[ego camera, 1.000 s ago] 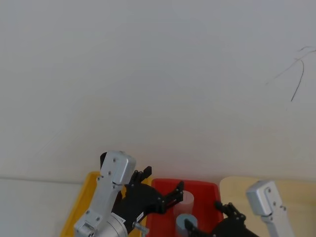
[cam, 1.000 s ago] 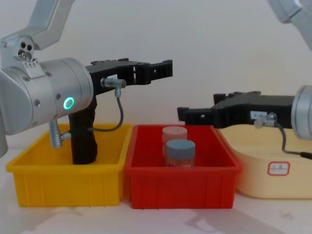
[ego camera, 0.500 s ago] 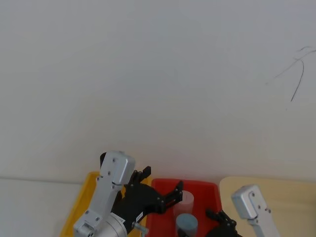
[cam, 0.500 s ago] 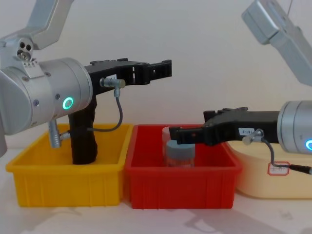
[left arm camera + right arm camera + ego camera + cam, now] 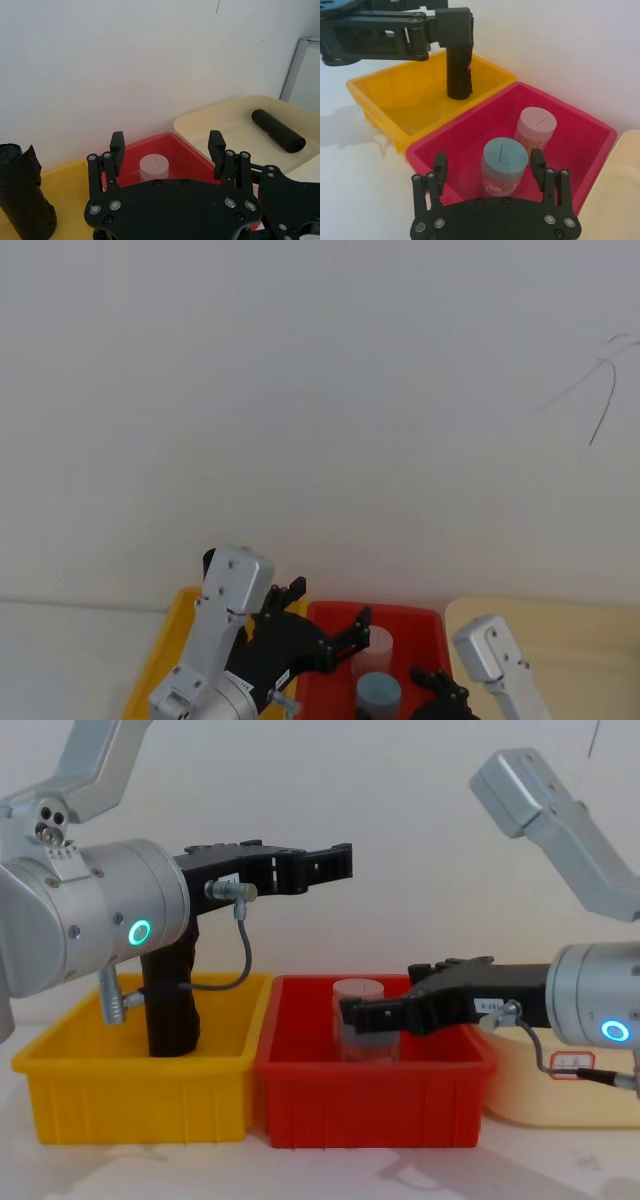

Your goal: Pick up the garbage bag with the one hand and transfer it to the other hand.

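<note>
The garbage bag (image 5: 172,1005) is a tall black roll standing upright at the back of the yellow bin (image 5: 130,1105); it also shows in the right wrist view (image 5: 458,70) and the left wrist view (image 5: 25,197). My left gripper (image 5: 345,863) hangs open and empty, high over the boundary between the yellow and red bins, to the right of the bag and above its top. My right gripper (image 5: 350,1013) is open and low inside the red bin (image 5: 375,1105). Its fingers (image 5: 440,165) stand on either side of the blue-lidded jar (image 5: 505,162).
A pink-lidded jar (image 5: 536,125) stands just behind the blue-lidded one in the red bin. A cream tray (image 5: 560,1105) sits to the right of the red bin, with another black roll (image 5: 277,130) lying in it. A white wall is close behind.
My right gripper has dropped and moved left, from above the red bin's right side down to the jars. The left arm and the garbage bag have not moved.
</note>
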Robot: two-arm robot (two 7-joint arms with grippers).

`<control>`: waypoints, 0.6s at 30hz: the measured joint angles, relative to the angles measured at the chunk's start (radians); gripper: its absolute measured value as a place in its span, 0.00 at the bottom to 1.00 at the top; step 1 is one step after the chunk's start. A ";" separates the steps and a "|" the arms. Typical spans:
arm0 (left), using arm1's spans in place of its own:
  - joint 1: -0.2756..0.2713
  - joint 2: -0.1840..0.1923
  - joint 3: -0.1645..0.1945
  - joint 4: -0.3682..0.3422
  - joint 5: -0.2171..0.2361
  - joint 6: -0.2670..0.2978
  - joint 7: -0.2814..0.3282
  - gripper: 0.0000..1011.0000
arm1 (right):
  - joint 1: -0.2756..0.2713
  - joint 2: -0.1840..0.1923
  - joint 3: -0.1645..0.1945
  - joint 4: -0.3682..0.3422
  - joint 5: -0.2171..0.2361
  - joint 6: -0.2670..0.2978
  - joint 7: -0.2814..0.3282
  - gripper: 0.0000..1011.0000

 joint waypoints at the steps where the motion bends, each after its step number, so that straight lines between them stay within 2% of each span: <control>1: 0.000 0.000 0.000 0.000 0.000 0.000 0.000 0.99 | 0.004 -0.001 -0.001 0.005 0.000 0.000 0.000 0.99; 18: 0.000 0.000 0.000 0.000 0.000 0.000 0.000 0.99 | 0.078 -0.036 -0.018 0.119 0.005 0.005 -0.019 0.99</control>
